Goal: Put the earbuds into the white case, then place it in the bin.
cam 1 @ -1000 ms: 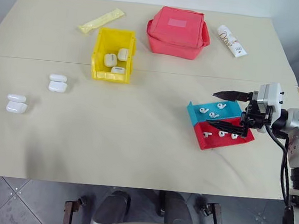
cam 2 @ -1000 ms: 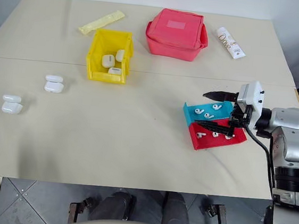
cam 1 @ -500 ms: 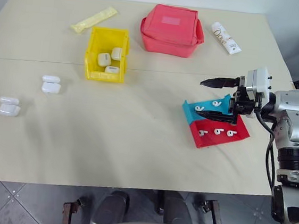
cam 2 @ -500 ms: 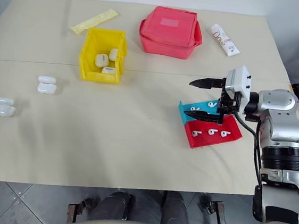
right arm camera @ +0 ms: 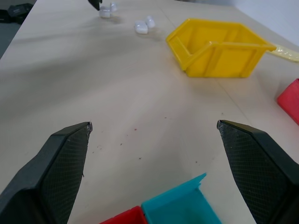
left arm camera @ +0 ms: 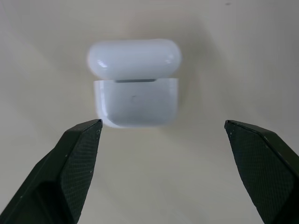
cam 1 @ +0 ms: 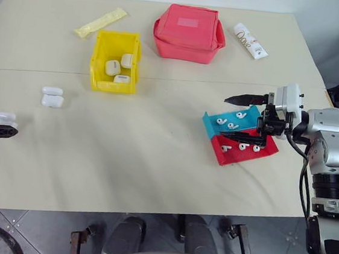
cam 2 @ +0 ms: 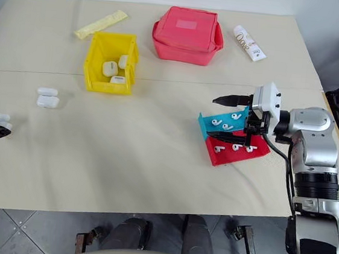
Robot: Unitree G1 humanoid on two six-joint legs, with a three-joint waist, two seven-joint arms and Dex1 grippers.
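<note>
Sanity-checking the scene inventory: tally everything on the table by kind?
White cases: 5
Earbuds: 6
Yellow bin: 1
Red pouch: 1
Teal-and-red tray: 1
Tube: 1
Yellow sachet: 1
Total: 16

White tube (cam 1: 249,41) at far edge of table, right of red pouch (cam 1: 187,33): dark script logo on side, appears to read "Dove", letters small, reading uncertain. Pale rectangular patch on top of red pouch: no legible characters. No other legible text, numbers or signs on remaining items.
</note>
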